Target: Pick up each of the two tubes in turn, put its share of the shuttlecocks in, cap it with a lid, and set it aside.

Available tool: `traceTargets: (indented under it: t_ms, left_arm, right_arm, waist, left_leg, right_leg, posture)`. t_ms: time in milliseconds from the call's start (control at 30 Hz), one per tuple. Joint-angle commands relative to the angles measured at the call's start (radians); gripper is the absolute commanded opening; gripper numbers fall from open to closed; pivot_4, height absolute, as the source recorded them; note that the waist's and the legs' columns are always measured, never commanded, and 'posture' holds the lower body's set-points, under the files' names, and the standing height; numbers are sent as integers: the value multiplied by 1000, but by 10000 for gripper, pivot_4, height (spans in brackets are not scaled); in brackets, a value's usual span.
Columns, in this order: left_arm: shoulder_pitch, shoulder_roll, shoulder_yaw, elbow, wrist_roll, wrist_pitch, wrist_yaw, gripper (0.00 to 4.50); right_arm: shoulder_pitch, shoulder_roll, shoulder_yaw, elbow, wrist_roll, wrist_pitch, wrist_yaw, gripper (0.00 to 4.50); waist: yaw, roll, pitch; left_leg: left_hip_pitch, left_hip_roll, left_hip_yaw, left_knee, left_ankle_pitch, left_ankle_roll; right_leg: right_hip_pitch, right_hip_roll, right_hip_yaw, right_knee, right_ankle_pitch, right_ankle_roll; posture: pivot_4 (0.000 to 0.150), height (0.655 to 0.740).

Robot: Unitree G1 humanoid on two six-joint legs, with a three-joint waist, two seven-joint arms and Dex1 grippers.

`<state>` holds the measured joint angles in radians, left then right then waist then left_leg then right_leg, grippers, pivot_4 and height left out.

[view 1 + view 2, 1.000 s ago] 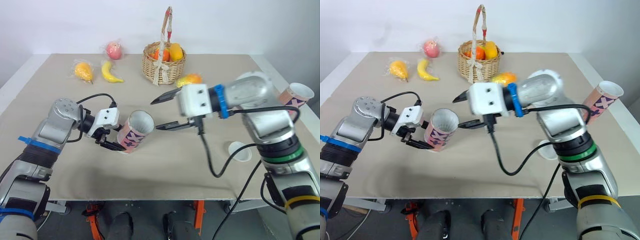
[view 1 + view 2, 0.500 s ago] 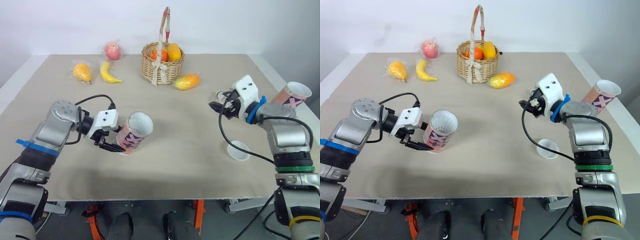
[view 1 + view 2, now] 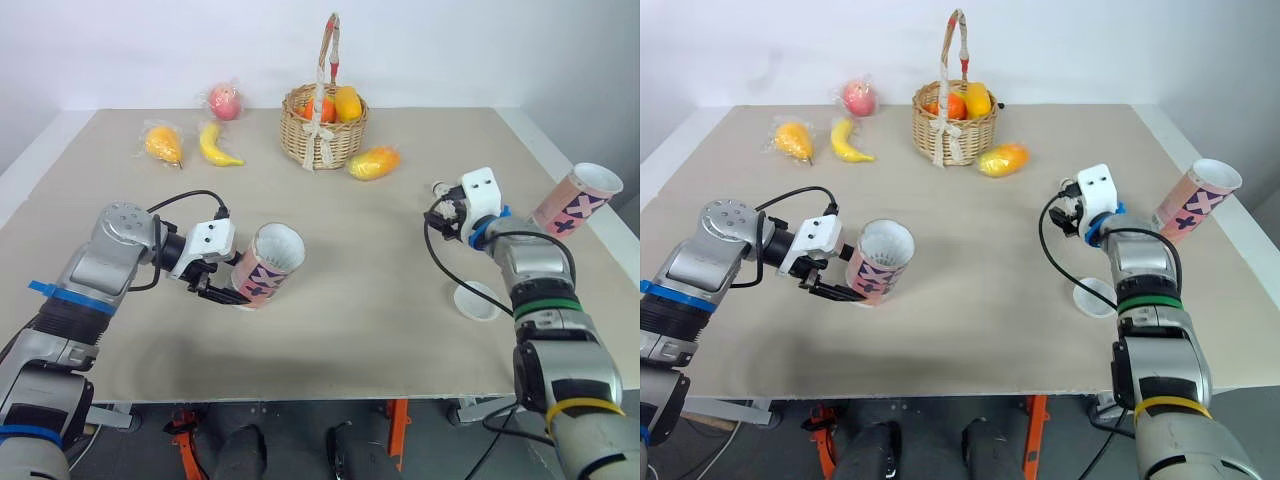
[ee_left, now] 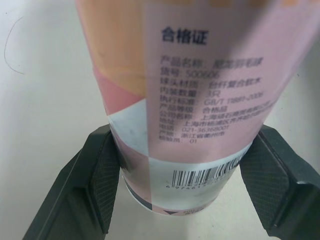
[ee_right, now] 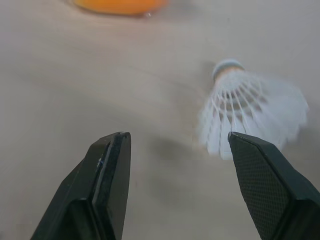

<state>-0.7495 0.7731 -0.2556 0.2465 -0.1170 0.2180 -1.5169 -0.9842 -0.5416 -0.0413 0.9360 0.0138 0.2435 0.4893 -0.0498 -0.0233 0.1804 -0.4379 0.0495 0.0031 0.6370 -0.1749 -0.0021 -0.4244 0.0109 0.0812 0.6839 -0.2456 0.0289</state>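
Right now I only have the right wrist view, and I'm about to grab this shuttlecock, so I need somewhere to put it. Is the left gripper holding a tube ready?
Observer: Yes. The left gripper is shut on the pink tube, low on its body, and holds it tilted with the open mouth up and toward the robot's right.
Operator: Good. Is there a lid within reach for afterwards?
Observer: A white lid lies on the table, on the robot's side of the right gripper.
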Motion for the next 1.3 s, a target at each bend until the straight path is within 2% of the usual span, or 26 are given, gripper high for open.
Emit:
traceTargets:
  t_ms: [33,233,267,333,467,533,900,1000,1167,1233,1267,1300]
  left_arm:
    - [2,19,14,-32,-7,13,-3,32631]
    - [2,21,15,-42,-8,26,0,32631]
    - [2,21,16,-44,-8,28,1,32631]
    - [5,22,18,-48,-9,31,3,32631]
    - [7,22,19,-53,-10,36,8,32631]
    - [7,21,19,-55,-10,38,10,32631]
    - [-8,5,13,-29,-7,22,10,32631]
    - [-11,0,11,-23,-7,19,10,32631]
    - [-14,-5,10,-18,-5,19,14,32631]
    - [-15,-6,10,-17,-5,21,14,32631]
    - [-15,-6,10,-17,-5,21,15,32631]
    - [-15,-5,11,-16,-5,21,15,32631]
  right_arm:
    - [-87,11,-3,119,-23,-74,-38,33547]
    - [-187,44,-33,279,-19,-111,-108,33547]
    - [-197,48,-33,293,-21,-116,-115,28618]
    - [-206,56,-37,307,-20,-136,-117,23593]
    - [-208,54,-44,314,-13,-145,-109,6891]
    - [-202,46,-43,307,-18,-151,-105,558]
    - [-155,-18,-19,131,-38,-170,-13,558]
    - [-145,-29,-23,106,-34,-140,-3,9347]
    - [-117,-44,-32,37,-12,-115,48,33257]
    - [-112,-44,-27,11,-13,-84,51,41223]
    - [-104,-42,-25,-11,-10,-75,58,44619]
    - [-87,-38,-24,-48,0,-61,79,44619]
  waist:
    - [0,0,0]
    - [-1,0,0]
    - [-1,0,0]
    - [-1,0,0]
    - [0,0,0]
    - [-1,0,0]
    - [0,0,0]
    - [0,0,0]
    - [1,0,0]
    - [1,0,0]
    - [1,0,0]
    - [1,0,0]
  left_leg:
    - [0,0,0,0,0,0]
    - [0,0,0,-1,0,0]
    - [0,0,0,-1,0,0]
    - [0,0,0,-1,0,0]
    - [0,0,0,-1,0,0]
    - [0,0,0,-1,0,0]
    - [0,0,0,-1,0,0]
    - [0,0,0,-1,0,0]
    - [0,-1,0,-1,0,0]
    - [0,-1,0,-1,0,0]
    - [0,-1,0,-1,0,0]
    - [0,-1,0,-1,0,0]
  right_leg:
    - [0,0,0,0,0,0]
    - [0,0,0,0,1,-2]
    - [0,0,0,0,1,-2]
    - [0,0,0,0,1,-2]
    - [0,0,0,0,1,-2]
    - [0,0,0,0,1,-2]
    - [0,0,0,0,1,-2]
    - [0,0,0,0,1,-2]
    - [0,-1,0,0,1,-2]
    - [0,-1,0,0,1,-2]
    - [0,-1,0,0,1,-2]
    - [0,-1,0,0,1,-2]
  posture:
    - [1500,7400]
    - [1500,7400]
    - [1500,7400]
    - [1500,7400]
    - [1500,7400]
    - [1500,7400]
    - [1500,7400]
    - [1500,7400]
    - [1500,7400]
    - [1500,7400]
    - [1500,7400]
    - [1500,7400]
